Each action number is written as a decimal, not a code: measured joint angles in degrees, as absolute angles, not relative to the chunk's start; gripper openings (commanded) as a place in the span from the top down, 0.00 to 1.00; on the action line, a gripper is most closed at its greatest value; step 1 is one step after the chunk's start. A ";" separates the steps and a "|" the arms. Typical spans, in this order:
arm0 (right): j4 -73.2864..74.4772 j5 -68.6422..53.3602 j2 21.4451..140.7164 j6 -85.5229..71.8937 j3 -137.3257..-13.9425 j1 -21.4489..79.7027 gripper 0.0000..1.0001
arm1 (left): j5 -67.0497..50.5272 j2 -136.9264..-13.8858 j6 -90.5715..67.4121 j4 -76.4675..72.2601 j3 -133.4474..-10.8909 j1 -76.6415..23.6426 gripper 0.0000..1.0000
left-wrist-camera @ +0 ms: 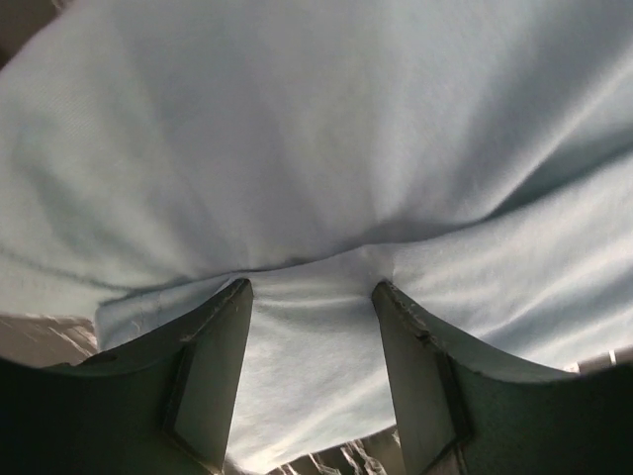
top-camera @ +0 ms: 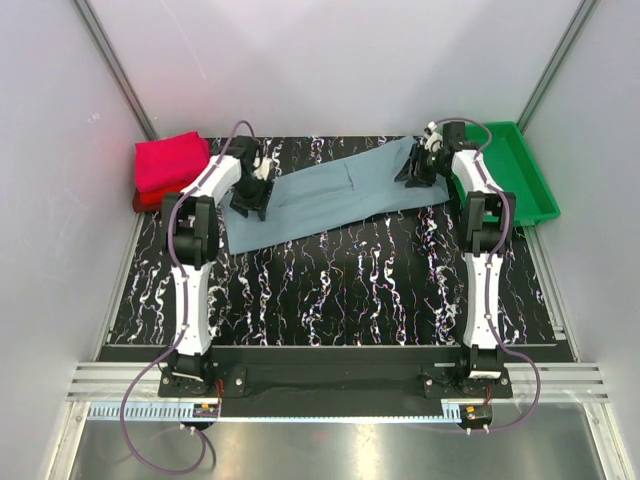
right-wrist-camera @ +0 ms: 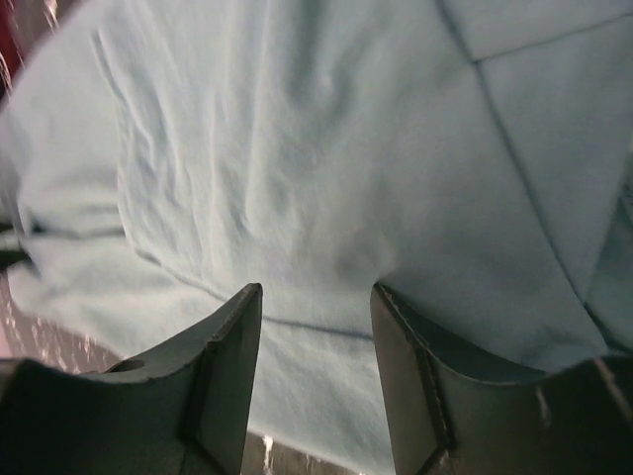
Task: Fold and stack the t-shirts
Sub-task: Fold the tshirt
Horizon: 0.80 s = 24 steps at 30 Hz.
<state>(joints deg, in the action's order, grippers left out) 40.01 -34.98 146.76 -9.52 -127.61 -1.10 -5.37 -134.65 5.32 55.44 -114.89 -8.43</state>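
Observation:
A dusty grey-blue t-shirt point(top-camera: 330, 195) lies as a long folded band slanting across the dark marbled table. My left gripper point(top-camera: 250, 200) stands over its near-left end, and my right gripper point(top-camera: 415, 170) over its far-right end. In the left wrist view the left gripper point(left-wrist-camera: 312, 287) has its jaws apart, tips resting on the cloth point(left-wrist-camera: 316, 148), which lies loose between them. The right gripper point(right-wrist-camera: 316, 289) is likewise open over the shirt point(right-wrist-camera: 326, 148), nothing pinched. A folded magenta-pink t-shirt point(top-camera: 172, 160) lies on a red one point(top-camera: 148, 200) at the far left.
A green plastic tray point(top-camera: 520, 175) sits at the far right edge, just behind the right arm. Grey walls close in the table on three sides. The shirt's seams point(right-wrist-camera: 514, 168) show in the right wrist view.

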 measured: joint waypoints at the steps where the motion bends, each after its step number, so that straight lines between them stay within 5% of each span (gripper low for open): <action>1: 40.21 -34.98 148.55 -9.76 -130.80 -1.10 0.44 | -5.37 -133.45 5.17 55.57 -112.75 -8.88 0.40; 12: 38.65 -36.91 158.43 -13.89 -147.26 -0.80 0.39 | -6.24 -120.68 3.90 59.42 -93.56 -19.11 0.38; 24: 39.57 -37.08 147.79 -11.27 -142.54 2.35 0.36 | 0.69 -109.51 4.73 59.61 -97.80 -13.89 0.36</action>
<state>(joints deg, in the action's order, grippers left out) 39.57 -37.08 147.79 -11.27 -142.54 2.35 0.69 -109.51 4.73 59.61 -97.80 -13.89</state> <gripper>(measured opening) 0.644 0.639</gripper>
